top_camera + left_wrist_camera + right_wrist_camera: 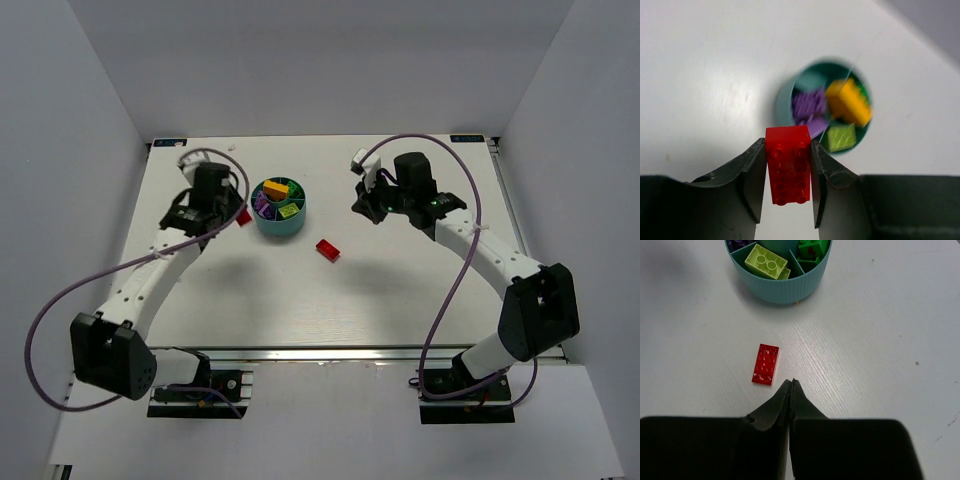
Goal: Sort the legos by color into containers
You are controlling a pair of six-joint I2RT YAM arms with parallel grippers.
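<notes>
A red lego is clamped between the fingers of my left gripper, which hangs just left of the round teal bowl; that lego shows as a red spot in the top view. The bowl's containers hold an orange lego, purple legos, a lime lego and dark green legos. A second, flat red lego lies on the table to the bowl's right and nearer the arms. My right gripper is shut and empty, above the table right of that lego.
The table is white, with grey walls to the left, right and back. The right arm arches in from the right, well to the right of the bowl. Purple cables loop beside both arms.
</notes>
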